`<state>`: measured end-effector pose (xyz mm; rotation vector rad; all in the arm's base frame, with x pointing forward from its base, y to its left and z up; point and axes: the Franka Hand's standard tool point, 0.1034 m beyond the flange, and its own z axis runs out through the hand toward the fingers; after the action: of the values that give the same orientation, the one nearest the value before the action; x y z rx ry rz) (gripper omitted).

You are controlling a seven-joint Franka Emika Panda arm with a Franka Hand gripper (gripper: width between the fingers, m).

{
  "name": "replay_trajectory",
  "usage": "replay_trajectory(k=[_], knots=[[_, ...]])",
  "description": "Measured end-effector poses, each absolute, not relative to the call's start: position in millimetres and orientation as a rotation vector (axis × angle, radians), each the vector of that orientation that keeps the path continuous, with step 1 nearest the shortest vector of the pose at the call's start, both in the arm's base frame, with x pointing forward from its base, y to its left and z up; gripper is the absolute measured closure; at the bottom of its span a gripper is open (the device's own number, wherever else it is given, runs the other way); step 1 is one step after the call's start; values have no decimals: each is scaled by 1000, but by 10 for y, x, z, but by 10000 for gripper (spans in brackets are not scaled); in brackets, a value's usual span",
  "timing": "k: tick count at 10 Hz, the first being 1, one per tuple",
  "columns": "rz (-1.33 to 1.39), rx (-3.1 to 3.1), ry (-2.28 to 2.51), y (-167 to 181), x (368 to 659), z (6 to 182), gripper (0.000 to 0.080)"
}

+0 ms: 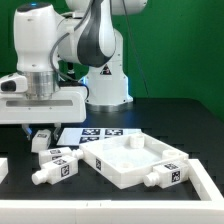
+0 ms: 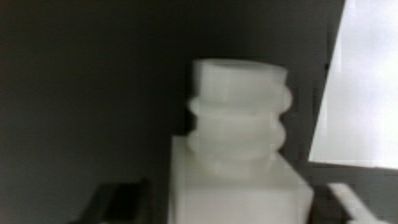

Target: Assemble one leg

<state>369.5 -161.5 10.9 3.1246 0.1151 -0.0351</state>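
Observation:
My gripper (image 1: 42,138) hangs low over the black table at the exterior view's left. It stands just over a white leg (image 1: 54,154) with black-and-white tags. In the wrist view this leg (image 2: 237,140) fills the middle, its narrower ribbed stub end pointing up the picture. The gripper (image 2: 233,203) straddles its blocky body. A dark gap shows between the body and each of the fingers (image 2: 121,200), so the jaws stand open around it. A second leg (image 1: 57,171) lies just in front. A third leg (image 1: 168,176) lies against the white tabletop (image 1: 110,160).
The marker board (image 1: 100,133) lies flat behind the tabletop. A white part (image 1: 3,170) shows at the exterior view's left edge. A white piece (image 1: 212,182) lies at the right edge. A bright white surface (image 2: 366,100) fills one side of the wrist view.

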Motion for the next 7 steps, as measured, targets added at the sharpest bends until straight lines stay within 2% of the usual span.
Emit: replay_trajectory(k=[1, 2, 3, 5, 7], knots=[[-39, 3128, 107, -1599, 3702, 114, 316], [-66, 3160, 65, -1451, 3794, 221, 187], [-72, 3186, 59, -1307, 3937, 380, 161], [-104, 3219, -89, -964, 4362, 665, 152], [-96, 3210, -307, -573, 4753, 867, 151]])
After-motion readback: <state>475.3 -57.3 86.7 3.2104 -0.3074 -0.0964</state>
